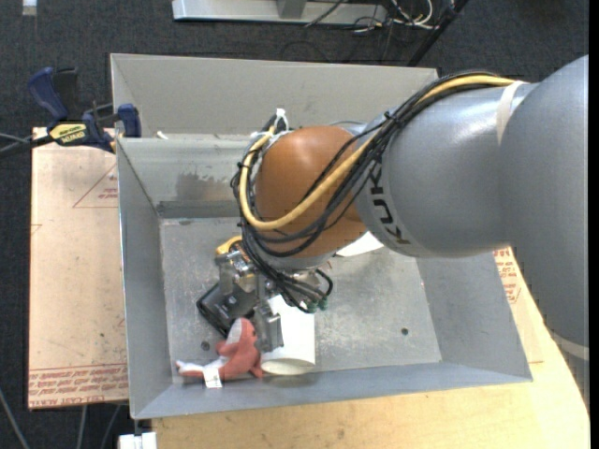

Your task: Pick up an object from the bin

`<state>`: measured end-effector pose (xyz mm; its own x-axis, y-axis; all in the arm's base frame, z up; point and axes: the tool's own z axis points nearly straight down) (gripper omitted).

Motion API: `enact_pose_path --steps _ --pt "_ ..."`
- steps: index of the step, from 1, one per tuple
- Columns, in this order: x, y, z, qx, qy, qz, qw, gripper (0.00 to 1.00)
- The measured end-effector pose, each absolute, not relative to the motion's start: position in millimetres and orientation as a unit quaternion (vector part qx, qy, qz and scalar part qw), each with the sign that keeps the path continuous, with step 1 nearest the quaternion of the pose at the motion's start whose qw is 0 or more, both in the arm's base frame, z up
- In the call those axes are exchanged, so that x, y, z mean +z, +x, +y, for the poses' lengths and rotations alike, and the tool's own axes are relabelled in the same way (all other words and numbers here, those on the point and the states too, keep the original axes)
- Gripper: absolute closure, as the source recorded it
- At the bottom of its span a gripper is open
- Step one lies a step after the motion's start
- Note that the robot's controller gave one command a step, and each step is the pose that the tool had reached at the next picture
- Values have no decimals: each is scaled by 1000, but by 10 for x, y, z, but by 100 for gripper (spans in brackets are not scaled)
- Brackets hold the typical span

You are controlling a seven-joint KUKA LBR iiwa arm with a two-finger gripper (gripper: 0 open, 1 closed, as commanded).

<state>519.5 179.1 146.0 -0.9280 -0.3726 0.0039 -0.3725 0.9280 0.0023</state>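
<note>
Claw (251,299) is hanging low over the bin's (421,321) lower-left heap, beside a black block (215,305), red toy (241,354) and white cup (296,344). I cannot tell whether it is wide or narrow. Seemingly the descent is running, and the next move is calling for a square closing round one piece.

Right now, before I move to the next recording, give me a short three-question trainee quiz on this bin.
1. True or false: the white cup stands upright in the far-right corner of the bin.
2. Which thing lies nearest the bin's near-left corner? A) reddish toy B) white cup C) blue ball
3. From which side of the view does the arm reach in?

Key: 1 false, it lies on its side near the front wall; 2 A; 3 the right.
</note>
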Motion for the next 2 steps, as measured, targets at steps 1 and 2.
enact_pose_path --steps 1,2 --pt "1372 5205 1777 -2 190 -982 -2 0" --pt "1103 5147 1862 -1 293 -956 2 0"
